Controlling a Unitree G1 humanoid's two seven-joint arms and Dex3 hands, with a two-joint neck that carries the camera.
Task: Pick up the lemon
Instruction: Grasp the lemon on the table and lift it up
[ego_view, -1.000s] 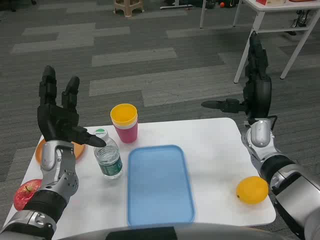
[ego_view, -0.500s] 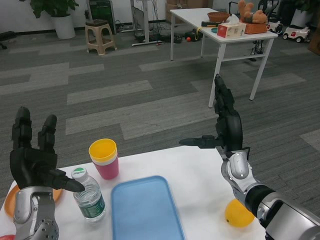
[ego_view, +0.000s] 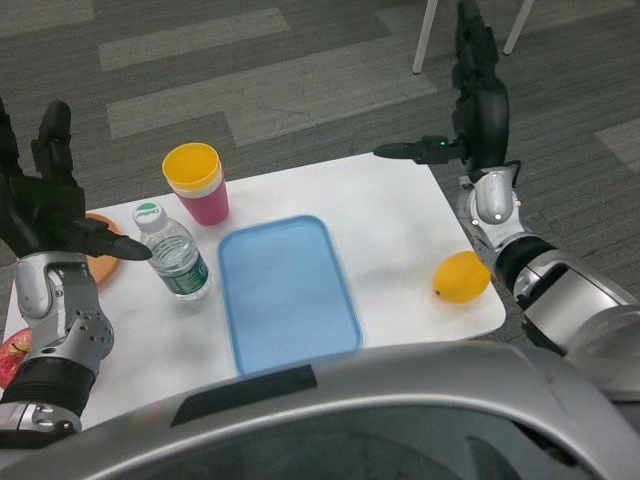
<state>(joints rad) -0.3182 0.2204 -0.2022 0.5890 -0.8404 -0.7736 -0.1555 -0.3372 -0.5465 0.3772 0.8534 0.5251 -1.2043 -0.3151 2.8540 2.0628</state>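
Fingers of both black hands are spread and empty, the right hand (ego_view: 478, 110) raised apart from the round yellow lemon (ego_view: 461, 277) near the white table's (ego_view: 400, 215) edge, the left hand (ego_view: 45, 205) waiting by the clear plastic water bottle (ego_view: 172, 252).

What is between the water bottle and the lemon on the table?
In the head view, the blue tray lies between the water bottle and the lemon, then bare white table.

White surface (ego_view: 400, 215) fills middle of frame. Lemon (ego_view: 461, 277) lies near its right edge, lower right. Blue tray (ego_view: 286, 290) at centre; water bottle (ego_view: 174, 253) upright just left of it; yellow cup in pink cup (ego_view: 195, 182) above bottle. Right hand (ego_view: 478, 110) raised upper right, fingers spread, apart from lemon. Left hand (ego_view: 40, 205) raised at left edge, fingers spread, over orange plate (ego_view: 103, 265).
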